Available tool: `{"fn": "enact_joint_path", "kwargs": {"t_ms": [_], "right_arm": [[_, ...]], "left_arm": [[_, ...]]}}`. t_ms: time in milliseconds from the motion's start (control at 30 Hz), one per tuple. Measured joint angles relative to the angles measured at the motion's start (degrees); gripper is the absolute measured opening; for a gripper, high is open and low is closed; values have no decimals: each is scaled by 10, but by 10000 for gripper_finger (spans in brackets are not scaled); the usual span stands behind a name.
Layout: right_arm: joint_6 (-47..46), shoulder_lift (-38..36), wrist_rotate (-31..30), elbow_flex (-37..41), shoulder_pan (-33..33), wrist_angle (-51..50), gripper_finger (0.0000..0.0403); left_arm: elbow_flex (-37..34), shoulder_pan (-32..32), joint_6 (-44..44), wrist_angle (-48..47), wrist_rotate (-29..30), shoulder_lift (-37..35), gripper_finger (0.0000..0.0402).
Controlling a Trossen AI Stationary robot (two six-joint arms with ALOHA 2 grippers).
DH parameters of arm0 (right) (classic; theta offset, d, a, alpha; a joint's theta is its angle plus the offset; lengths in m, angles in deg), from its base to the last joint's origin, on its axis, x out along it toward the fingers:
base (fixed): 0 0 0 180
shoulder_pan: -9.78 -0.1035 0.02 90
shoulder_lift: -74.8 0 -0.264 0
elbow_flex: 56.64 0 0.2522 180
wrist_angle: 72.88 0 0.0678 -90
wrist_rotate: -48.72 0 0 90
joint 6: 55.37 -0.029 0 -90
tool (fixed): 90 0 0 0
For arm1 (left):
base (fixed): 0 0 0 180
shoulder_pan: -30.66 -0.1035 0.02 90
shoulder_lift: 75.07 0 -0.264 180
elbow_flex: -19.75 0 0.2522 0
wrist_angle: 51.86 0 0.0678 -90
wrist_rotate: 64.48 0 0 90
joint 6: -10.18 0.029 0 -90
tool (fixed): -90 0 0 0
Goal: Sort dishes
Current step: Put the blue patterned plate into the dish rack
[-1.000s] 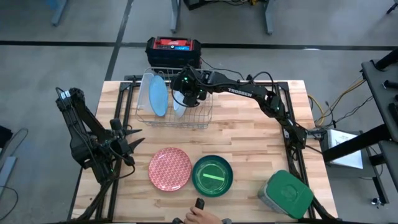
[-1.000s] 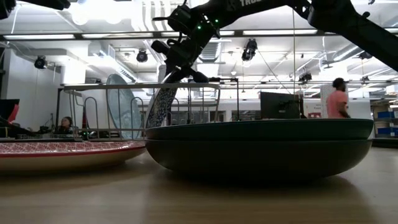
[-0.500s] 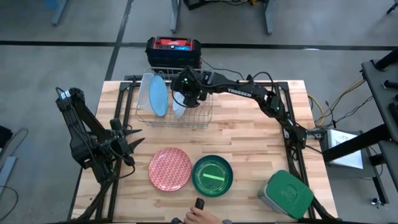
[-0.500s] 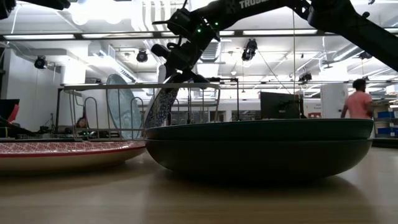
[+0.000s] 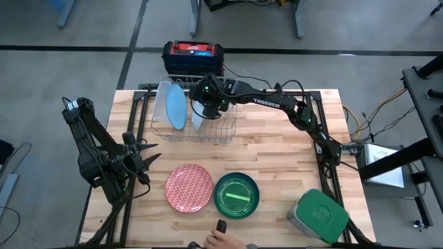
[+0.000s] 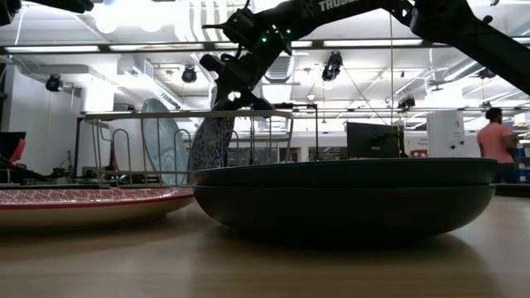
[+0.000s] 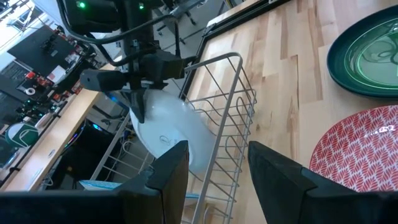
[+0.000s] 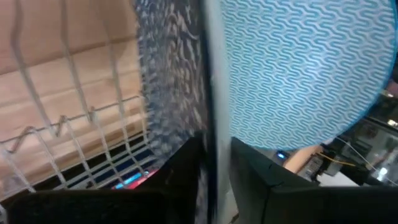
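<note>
While the right hand (image 5: 201, 111) is slightly open around the rim of a patterned plate (image 6: 211, 142) standing on edge in the wire rack (image 5: 216, 130), beside the light blue plate (image 5: 175, 108), left hand (image 5: 142, 160) idles half-open w/ nothing, near rack.

White "TROSSEN" lettering on right arm (image 5: 268, 102) link in high view, partly cut "TROS" on same arm up top in low view, faint white mark on red patterned plate (image 7: 364, 155) in left wrist view, unreadable, no other legible text.
</note>
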Motion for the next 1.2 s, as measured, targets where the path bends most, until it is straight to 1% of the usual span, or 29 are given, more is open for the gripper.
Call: {"fn": "enact_joint_path", "kwargs": {"t_ms": [167, 433, 633, 767, 1033, 1200], "right_arm": [[0, 0, -1, 0, 0, 23, 94], [-5, 0, 1, 0, 0, 66, 115], [-64, 0, 0, -1, 0, 109, 129], [-68, 0, -1, -1, 0, 113, 138], [-69, 0, -4, -1, 0, 111, 143], [-66, -1, -3, 0, 0, 96, 128]], "left_arm": [[0, 0, 0, 0, 0, 0, 156], [0, 0, 0, 0, 0, 0, 156], [-2, 0, 0, 0, -2, 0, 156], [-2, 0, 0, 0, -2, 0, 156], [-2, 0, 0, 0, -2, 0, 156], [-2, 0, 0, 0, -2, 0, 156]]}}
